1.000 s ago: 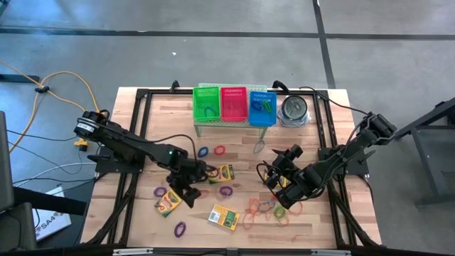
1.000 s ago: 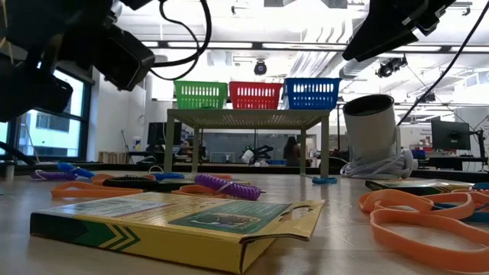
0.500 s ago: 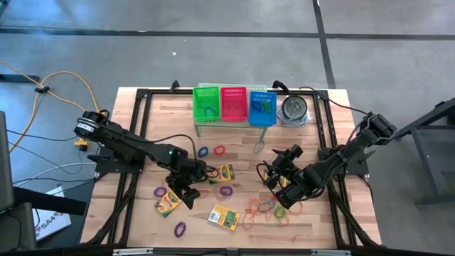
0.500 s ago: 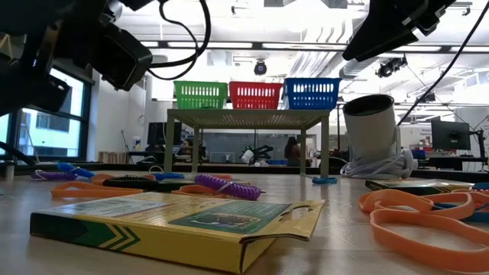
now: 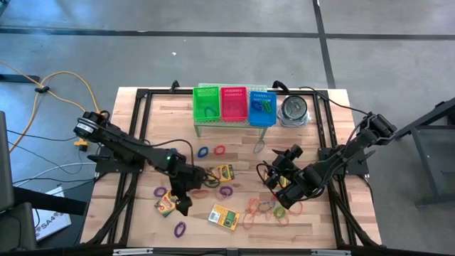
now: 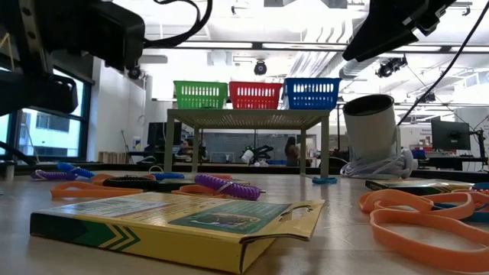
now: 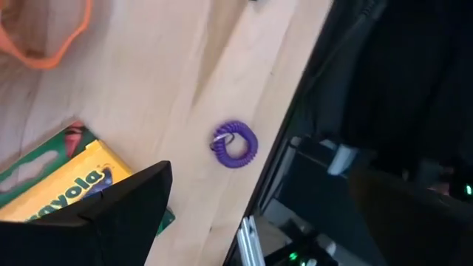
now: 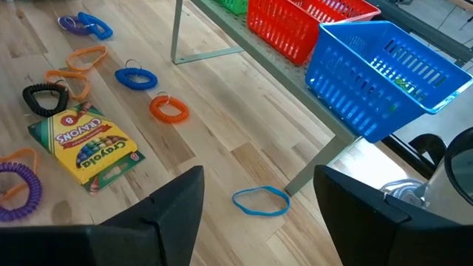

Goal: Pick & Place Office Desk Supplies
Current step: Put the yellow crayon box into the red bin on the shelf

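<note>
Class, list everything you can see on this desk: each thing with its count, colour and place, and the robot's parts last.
crayon boxes: four, yellow-and-green, flat on the table's near half
rubber-band loops: many, purple, red, orange, green, blue, scattered mid-table
mesh baskets: three, green, red, blue, in a row on the stand
stand: one, grey, far edge
tin: one, silvery, right of the blue basket
table: one, pale wood
left gripper: open, over the leftmost crayon box
right gripper: open, right of centre
</note>
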Controlling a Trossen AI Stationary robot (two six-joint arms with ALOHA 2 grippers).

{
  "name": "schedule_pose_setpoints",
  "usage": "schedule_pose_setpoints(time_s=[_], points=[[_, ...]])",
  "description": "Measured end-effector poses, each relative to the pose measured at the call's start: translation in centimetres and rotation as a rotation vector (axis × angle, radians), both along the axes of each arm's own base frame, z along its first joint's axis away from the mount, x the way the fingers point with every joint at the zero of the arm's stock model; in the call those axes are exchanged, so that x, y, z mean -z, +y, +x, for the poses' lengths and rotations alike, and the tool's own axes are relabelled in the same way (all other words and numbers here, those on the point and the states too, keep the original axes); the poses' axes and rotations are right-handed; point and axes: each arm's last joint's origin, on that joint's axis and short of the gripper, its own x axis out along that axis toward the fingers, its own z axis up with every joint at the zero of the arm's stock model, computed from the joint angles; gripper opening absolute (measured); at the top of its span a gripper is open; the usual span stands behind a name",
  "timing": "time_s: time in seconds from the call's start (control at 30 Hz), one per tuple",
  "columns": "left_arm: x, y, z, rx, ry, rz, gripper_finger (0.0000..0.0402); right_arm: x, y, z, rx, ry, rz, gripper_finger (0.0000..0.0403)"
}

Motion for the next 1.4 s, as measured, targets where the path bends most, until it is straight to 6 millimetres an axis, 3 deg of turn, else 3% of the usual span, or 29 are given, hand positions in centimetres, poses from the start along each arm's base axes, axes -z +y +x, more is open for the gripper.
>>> schedule_pose_setpoints(time_s=[0.5, 0.63, 0.77, 0.87, 0.97, 1.23, 1.3, 1.4], points=[[-0.3, -0.2, 0.5, -0.040, -0.052, -0.001, 0.0399, -0.1, 0.2, 0.3, -0.027, -0.001, -0.001, 0.0245], [-0.4, 0.2, 1.3, -0.093, -0.204, 0.145, 0.0399, -0.1, 0.3, 0.4, -0.052, 0.021, -0.014, 0.0245], [0.1, 1.8, 1.1, -0.219, -0.042, 0.150, 0.0399, -0.1, 0.3, 0.5, -0.065, 0.033, -0.029, 0.0245], [-0.1, 1.0, 0.8, -0.231, -0.026, 0.176, 0.0399, -0.1, 0.3, 0.5, -0.066, 0.032, -0.030, 0.0245], [-1.9, 0.0, 0.4, -0.252, -0.003, 0.289, 0.0399, -0.1, 0.4, 0.5, -0.067, 0.034, -0.026, 0.0245], [-10.4, -3.5, -3.5, -0.330, 0.011, 0.780, 0.0399, -0.1, 0.4, 0.6, -0.067, 0.023, -0.015, 0.0245], [-11.2, -4.5, -4.3, -0.346, 0.016, 0.840, 0.0399, -0.1, 0.4, 0.6, -0.067, 0.021, -0.014, 0.0245], [-10.3, -5.7, -4.9, -0.347, 0.144, 0.927, 0.0399, -0.2, 0.4, 0.6, -0.065, 0.015, -0.019, 0.0245]])
